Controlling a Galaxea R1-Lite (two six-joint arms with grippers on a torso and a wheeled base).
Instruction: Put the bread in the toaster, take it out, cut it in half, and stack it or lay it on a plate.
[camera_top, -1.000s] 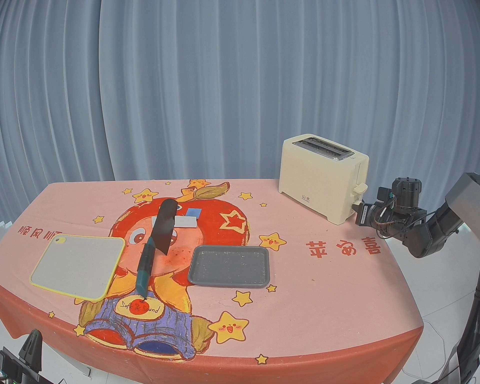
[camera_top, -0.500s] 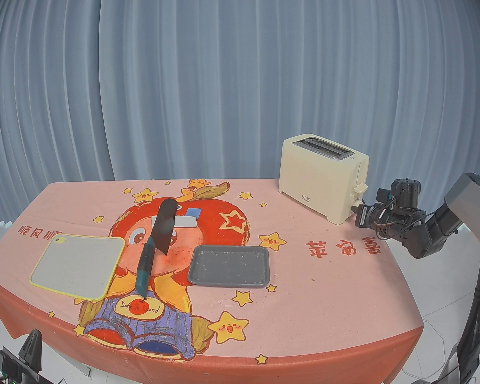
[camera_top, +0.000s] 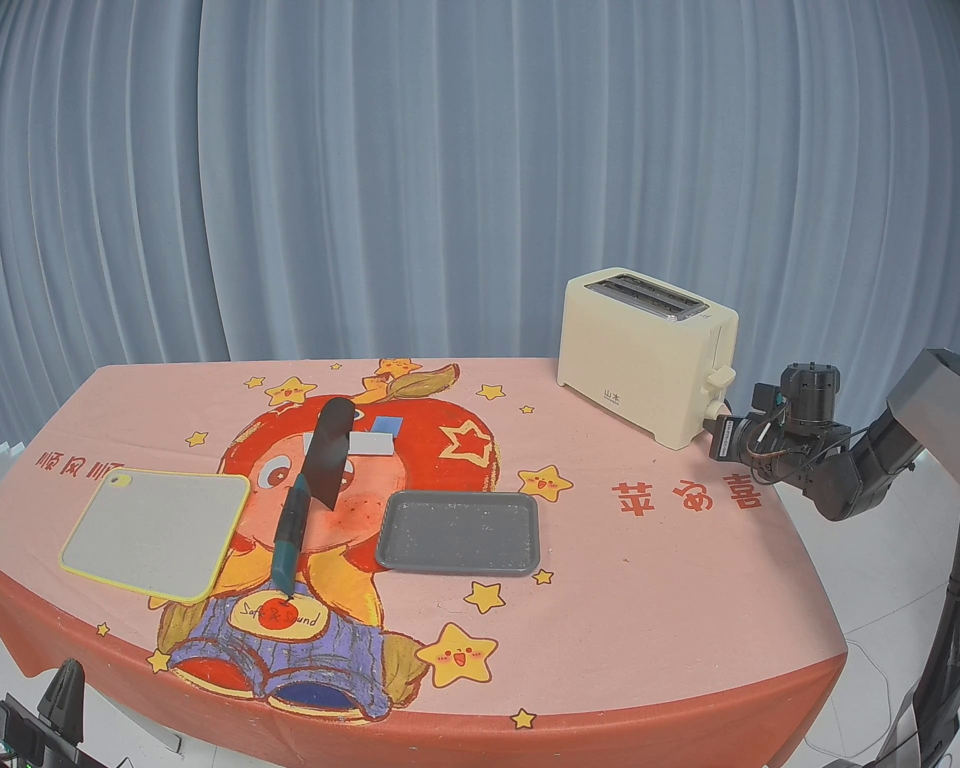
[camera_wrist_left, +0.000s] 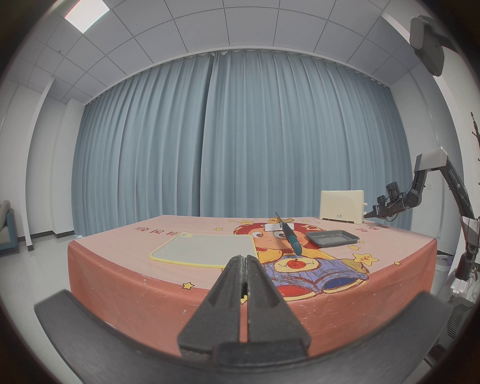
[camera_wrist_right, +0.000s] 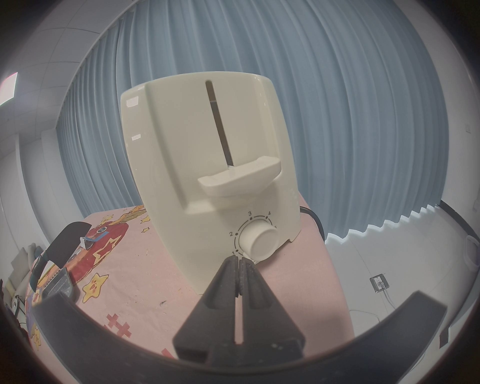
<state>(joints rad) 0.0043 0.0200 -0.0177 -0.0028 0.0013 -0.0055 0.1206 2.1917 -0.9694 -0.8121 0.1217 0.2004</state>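
Observation:
A cream toaster (camera_top: 645, 350) stands at the table's back right, its two top slots dark. My right gripper (camera_top: 712, 425) is shut and empty at the toaster's end face, low down. In the right wrist view its tip (camera_wrist_right: 238, 265) sits just under the round dial (camera_wrist_right: 257, 240), and the lever (camera_wrist_right: 240, 176) is at the bottom of its slot. A knife (camera_top: 298, 495) with a black blade and teal handle lies mid-table. A dark grey tray (camera_top: 458, 532) lies beside it. My left gripper (camera_wrist_left: 245, 265) is shut, off the table's front left corner.
A grey cutting board (camera_top: 155, 532) with a yellow rim lies at the front left. The knife's blade leans on a small white and blue block (camera_top: 372, 440). A black cord (camera_wrist_right: 312, 220) runs behind the toaster. A blue curtain hangs behind the table.
My right gripper has crept a little down and closer to the toaster's end face. Everything on the table has stayed put.

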